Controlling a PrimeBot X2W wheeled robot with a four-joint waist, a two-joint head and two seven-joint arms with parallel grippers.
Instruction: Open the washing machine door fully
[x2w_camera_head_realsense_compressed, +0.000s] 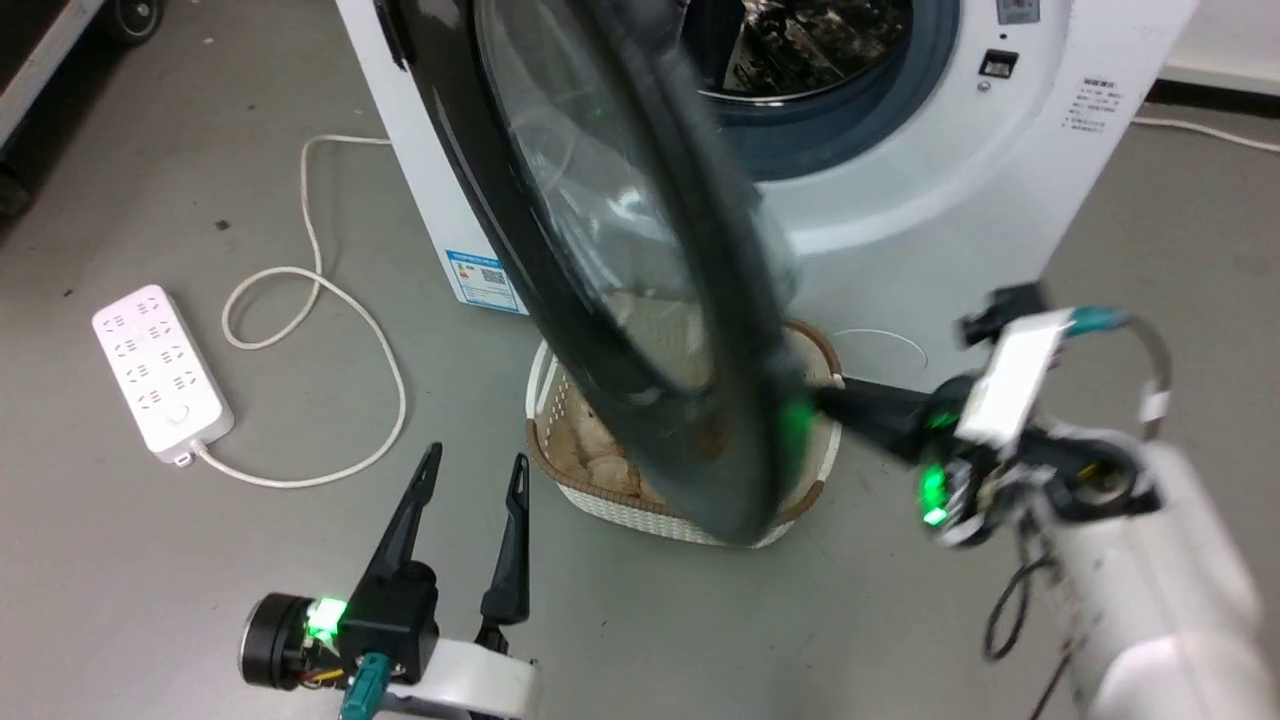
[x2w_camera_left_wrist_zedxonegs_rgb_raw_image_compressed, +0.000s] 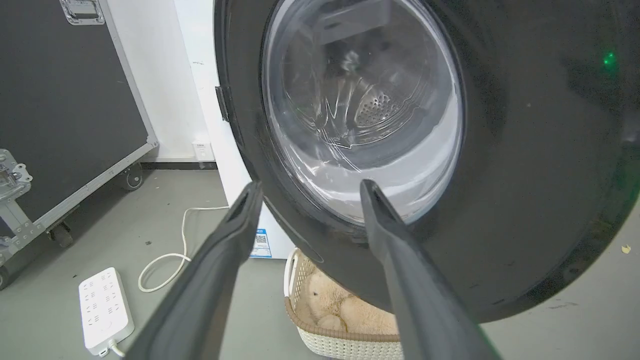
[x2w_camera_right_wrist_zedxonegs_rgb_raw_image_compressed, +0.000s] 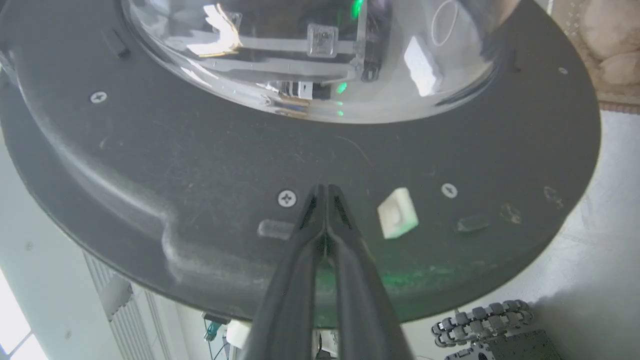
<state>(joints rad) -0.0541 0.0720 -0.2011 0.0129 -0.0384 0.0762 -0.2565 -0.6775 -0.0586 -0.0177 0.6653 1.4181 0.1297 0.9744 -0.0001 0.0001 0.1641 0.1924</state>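
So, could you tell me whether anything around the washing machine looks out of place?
Nothing looks spilled or damaged. The woven basket of something beige and fluffy sits on the floor right under the part-open washing machine door. A power strip and cord lie loose on the floor nearby.

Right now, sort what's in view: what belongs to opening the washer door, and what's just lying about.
Belongs to the job:
washing machine door, partly open
right gripper, shut, tips at the door's inner face
washing machine

Just lying about:
power strip
basket holding a plush toy
wheeled black case
left gripper, open, holding nothing
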